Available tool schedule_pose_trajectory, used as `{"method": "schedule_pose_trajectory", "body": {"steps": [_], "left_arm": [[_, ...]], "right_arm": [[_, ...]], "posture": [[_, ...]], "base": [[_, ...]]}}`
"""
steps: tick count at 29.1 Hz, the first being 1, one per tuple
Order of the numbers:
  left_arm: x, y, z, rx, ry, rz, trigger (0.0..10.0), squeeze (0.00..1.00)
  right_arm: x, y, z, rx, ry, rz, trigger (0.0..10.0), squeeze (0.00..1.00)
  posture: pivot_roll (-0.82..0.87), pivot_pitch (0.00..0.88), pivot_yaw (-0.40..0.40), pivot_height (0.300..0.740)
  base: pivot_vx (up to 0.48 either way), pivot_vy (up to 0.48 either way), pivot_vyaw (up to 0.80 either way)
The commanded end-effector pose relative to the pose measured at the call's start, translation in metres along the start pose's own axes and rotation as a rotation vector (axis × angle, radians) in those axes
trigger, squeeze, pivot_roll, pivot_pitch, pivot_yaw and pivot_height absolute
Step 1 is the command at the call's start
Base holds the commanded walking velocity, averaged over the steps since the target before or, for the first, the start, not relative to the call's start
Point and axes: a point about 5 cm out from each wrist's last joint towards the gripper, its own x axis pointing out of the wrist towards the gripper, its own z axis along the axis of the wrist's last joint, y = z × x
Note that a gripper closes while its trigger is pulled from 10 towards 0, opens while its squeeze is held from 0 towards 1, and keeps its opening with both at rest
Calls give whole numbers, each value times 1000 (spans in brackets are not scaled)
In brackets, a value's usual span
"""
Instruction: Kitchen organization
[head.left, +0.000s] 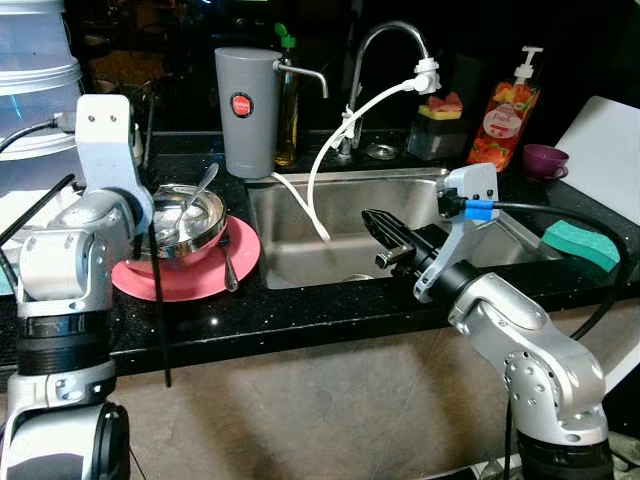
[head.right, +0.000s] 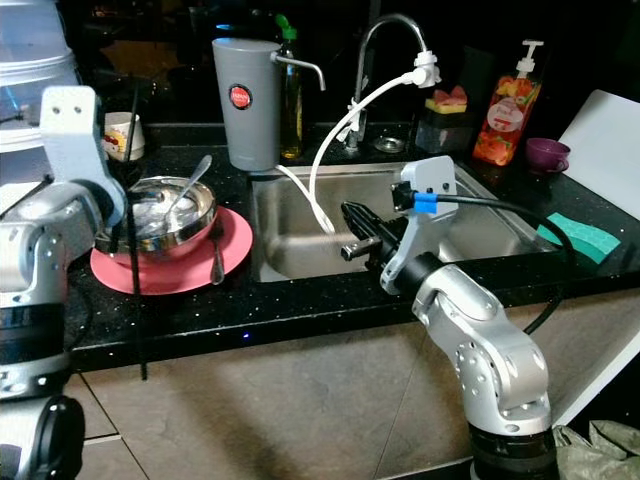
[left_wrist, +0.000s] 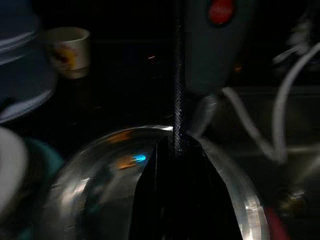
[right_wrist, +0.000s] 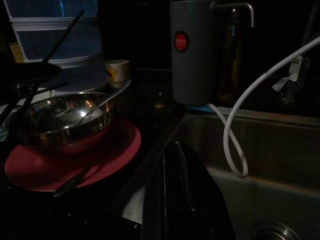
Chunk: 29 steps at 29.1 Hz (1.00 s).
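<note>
Starting at the left, the left gripper (left_wrist: 177, 150) hangs just over the near-left rim of the steel bowl (head.left: 185, 222), its two black fingers closed on a long, thin black stick. That bowl sits on the pink plate (head.left: 200, 275), which lies on the black counter (head.left: 300, 310) to the left of the sink (head.left: 340, 230). A spoon (head.left: 195, 195) rests inside the bowl with its handle leaning up and away toward the far right, pointing roughly at the grey water dispenser (head.left: 247, 110) standing behind. A dark utensil, probably a fork (head.left: 229, 265), lies on the plate's right side with its long axis running near to far. Moving right, a white hose (head.left: 330, 160) loops from the faucet (head.left: 385, 60) down into the sink. Over the sink's near edge hovers the right gripper (head.left: 385, 232), fingers closed on nothing and aimed left toward the dishes. Judging by this layout, the bowl lies directly beneath the left gripper and well apart from the right one, so the left arm is plainly the nearer; any transfer of the dishes would run rightward into the basin. Farther right, a green sponge (head.left: 580, 245) lies on the counter.
</note>
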Motion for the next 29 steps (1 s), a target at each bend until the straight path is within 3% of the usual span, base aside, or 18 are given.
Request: {"method": "schedule_pose_trajectory", "body": {"steps": [1, 2, 5, 8, 9, 10, 11, 14, 17, 27, 29], "left_arm": [[2, -16, 9, -74, -39, -92, 10000, 0], [2, -16, 9, -74, -39, -92, 10000, 0], [8, -36, 15, -158, -61, -174, 10000, 0], [17, -57, 16, -191, -87, -236, 10000, 0], [21, -66, 14, -175, -106, -254, 10000, 0], [21, -66, 14, -175, -106, -254, 10000, 0], [29, -80, 7, -132, -126, -270, 10000, 0], [37, -94, -4, -58, -152, -273, 10000, 0], [45, -110, -24, 10, -129, -273, 10000, 0], [49, -145, -46, -96, -93, -356, 10000, 0], [48, -157, -56, -99, -38, -399, 10000, 0]], "right_arm": [[-1, 1, 0, 1, -8, -5, 10000, 0], [-1, 1, 0, 1, -8, -5, 10000, 0], [-1, 0, 3, -4, -33, -14, 10000, 0], [0, -3, 9, -9, -73, -38, 10000, 0], [1, -6, 11, -30, -85, -65, 10000, 0], [1, -6, 11, -30, -85, -65, 10000, 0], [3, -11, 13, -64, -104, -111, 10000, 0], [5, -16, 18, -92, -138, -169, 10000, 0], [3, -19, 26, -93, -185, -200, 10000, 0], [5, -6, 24, -59, -193, -104, 10000, 0], [7, 3, 15, -36, -127, -37, 10000, 0]], "posture": [[44, 102, -46, 740], [44, 102, -46, 740], [40, 103, -44, 740], [41, 105, -45, 740], [41, 106, -46, 740], [41, 106, -46, 740], [38, 109, -45, 740], [37, 114, -45, 740], [31, 121, -46, 740], [20, 155, -49, 740], [19, 161, -47, 740]], "base": [[0, 0, 0], [0, 0, 0], [0, 0, 0], [0, 0, 0], [0, 0, 0], [0, 0, 0], [0, 0, 0], [0, 0, 0], [0, 0, 0], [0, 0, 0], [0, 0, 0]]}}
